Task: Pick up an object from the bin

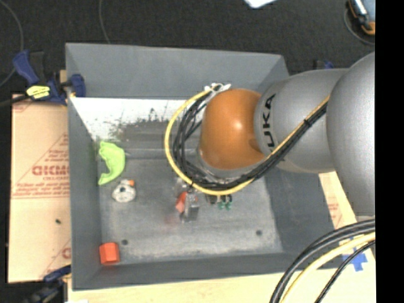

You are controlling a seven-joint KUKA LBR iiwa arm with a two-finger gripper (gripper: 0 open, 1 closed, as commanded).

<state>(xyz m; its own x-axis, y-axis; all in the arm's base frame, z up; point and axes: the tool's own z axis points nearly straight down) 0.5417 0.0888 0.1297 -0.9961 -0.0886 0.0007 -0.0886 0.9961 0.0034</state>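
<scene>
My gripper (189, 211) hangs low over the middle of the bin floor, mostly covered from above by the arm's orange dome. A small red thing (181, 202) shows right against its left side; whether the gripper holds it I cannot tell. A white round thing with an orange spot (124, 191) lies on the floor well to the gripper's left. Above that, a bright green curved piece (111, 161) rests near the left wall. An orange block (109, 252) sits in the front left corner.
The big grey arm and its looped cables cover the right and back of the bin. Bare floor lies in front of the gripper and to its right, up to the front wall.
</scene>
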